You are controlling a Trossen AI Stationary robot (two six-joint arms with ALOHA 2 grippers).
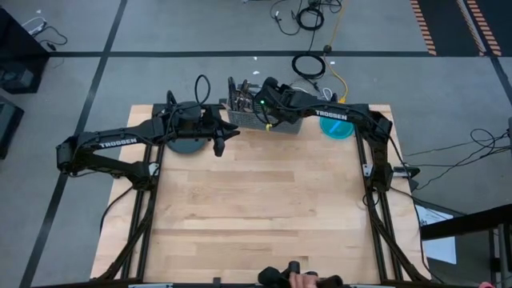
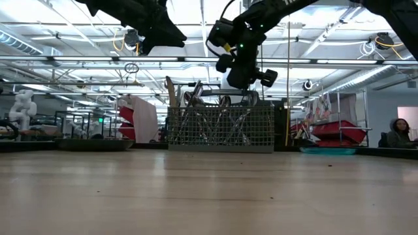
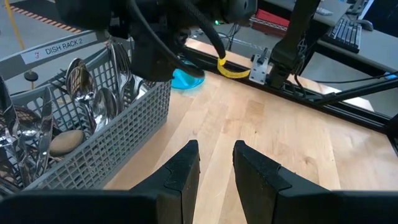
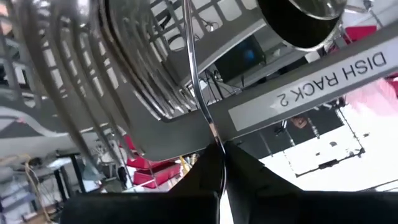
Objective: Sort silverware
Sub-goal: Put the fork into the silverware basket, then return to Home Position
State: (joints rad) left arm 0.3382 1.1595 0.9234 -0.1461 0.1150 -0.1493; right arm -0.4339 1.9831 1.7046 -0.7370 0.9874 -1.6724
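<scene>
The right gripper (image 4: 221, 163) is above the grey mesh caddy (image 3: 118, 134), its jaws clenched on the thin handle of one silverware piece (image 4: 198, 87). This piece runs straight out from between the jaws, with its long axis in line with the fingers, and its far end reaches in among the caddy's walls. Whether it is a fork, spoon or knife cannot be told.

The caddy, labelled "DISH RACK 2", stands at the far edge of the table (image 1: 256, 208). It holds the remaining silverware (image 3: 93, 93) upright: spoons with bowls uppermost, handles down in the compartments.

The left gripper (image 3: 214, 165) hangs just beside the caddy, over bare table. Its jaws stand partly apart and grasp nothing. A dark round plate (image 1: 188, 144) lies below the left arm. A blue dish (image 1: 336, 126) lies below the right arm.
</scene>
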